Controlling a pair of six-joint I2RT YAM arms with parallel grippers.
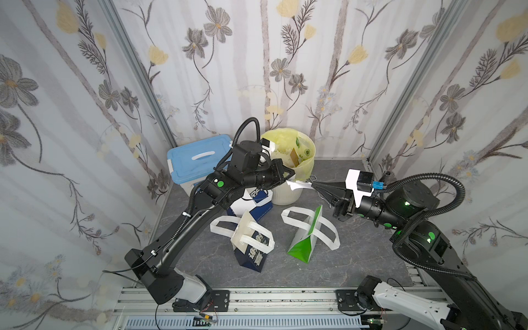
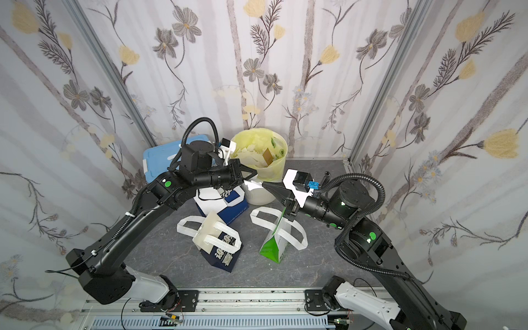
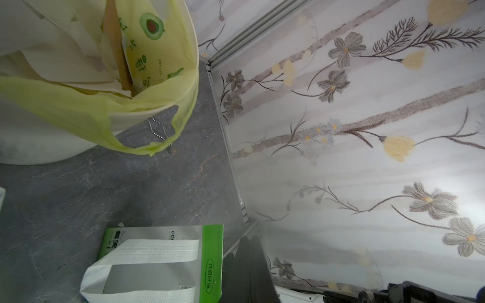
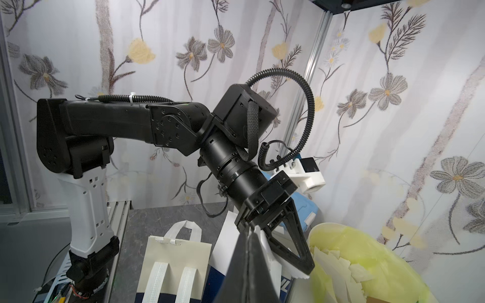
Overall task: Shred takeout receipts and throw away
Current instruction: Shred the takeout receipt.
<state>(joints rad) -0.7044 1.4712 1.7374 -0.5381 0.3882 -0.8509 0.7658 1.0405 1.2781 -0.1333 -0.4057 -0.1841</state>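
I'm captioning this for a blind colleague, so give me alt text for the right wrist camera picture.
The left tool and the right tool, both shut, pinch a white takeout receipt between them, next to a yellow-lined bin holding torn paper scraps. A cream-and-navy paper bag with white handles lies on the grey table below.

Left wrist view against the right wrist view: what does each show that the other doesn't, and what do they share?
Only the left wrist view: the green-and-white bag lying on the table, and a bent wire by the yellow-lined bin. Only the right wrist view: the white receipt pinched between the left gripper and right gripper, both shut. Both: that bin, with paper scraps inside.
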